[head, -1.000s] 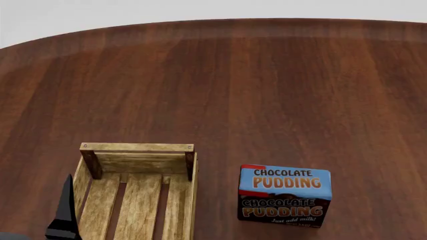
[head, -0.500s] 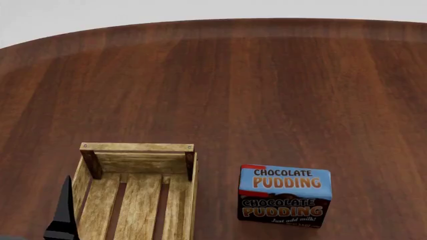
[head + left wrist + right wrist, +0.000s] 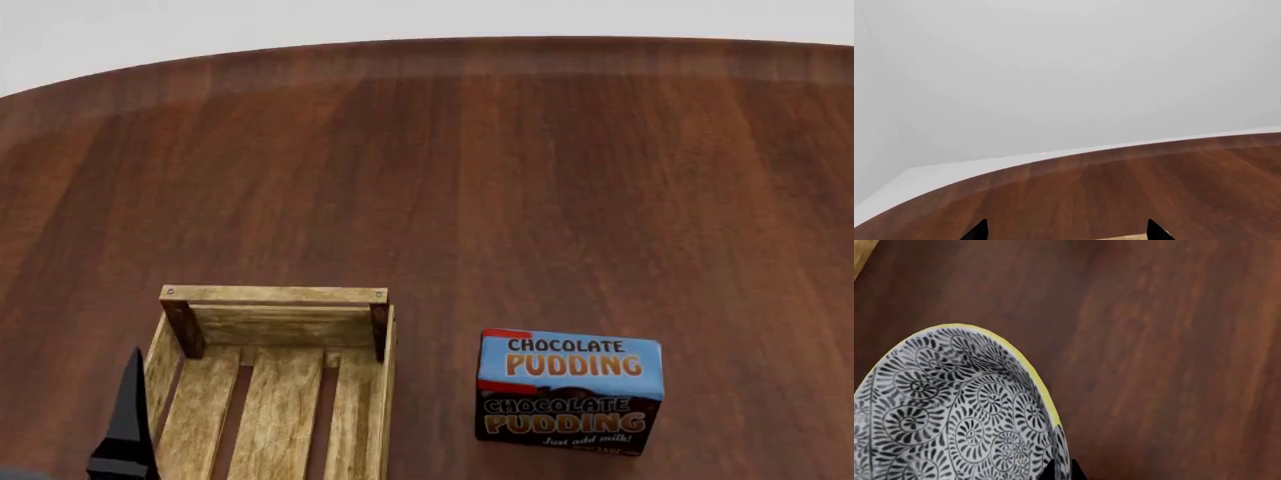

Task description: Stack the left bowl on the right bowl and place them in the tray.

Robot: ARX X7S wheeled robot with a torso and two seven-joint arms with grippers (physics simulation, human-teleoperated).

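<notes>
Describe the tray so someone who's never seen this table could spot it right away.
On the dark wooden table, look at the near left part. The tray is a light wooden crate with a slatted bottom and low plank walls, lying empty. The chocolate pudding box to its right is printed cardboard, blue and brown.

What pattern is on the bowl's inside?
Black-and-white spiral fern swirls, with a yellow rim, on the bowl; clearest in the right wrist view.

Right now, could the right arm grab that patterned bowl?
Probably yes: the right gripper sits right at the bowl's yellow rim, a dark fingertip over its edge, and nothing lies between them. Whether it already grips cannot be told.
</notes>
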